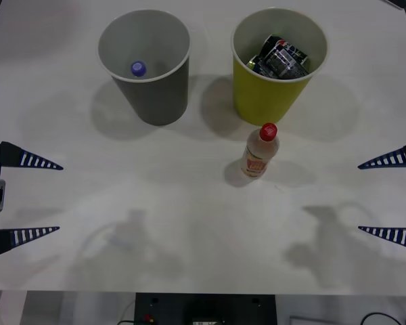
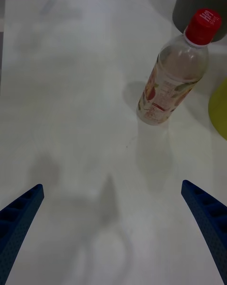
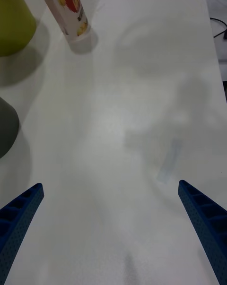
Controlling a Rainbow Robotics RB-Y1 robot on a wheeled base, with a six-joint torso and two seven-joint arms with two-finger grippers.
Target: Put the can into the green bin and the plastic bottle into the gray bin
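White table [image 1: 68, 135]: plastic bottle [image 1: 260, 152] upright at frame centre-right, just below green bin [image 1: 271, 95]; gray bin [image 1: 155, 95] upper left. Left gripper [image 1: 30, 196] and right gripper [image 1: 389, 196] spread wide at frame edges.

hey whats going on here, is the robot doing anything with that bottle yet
Not yet. The plastic bottle stands upright on the table, just in front of the green bin, untouched. The green bin already holds crushed cans, and the gray bin holds a purple-blue-capped bottle. The left tool and right tool hang open at the table's two sides, holding nothing.
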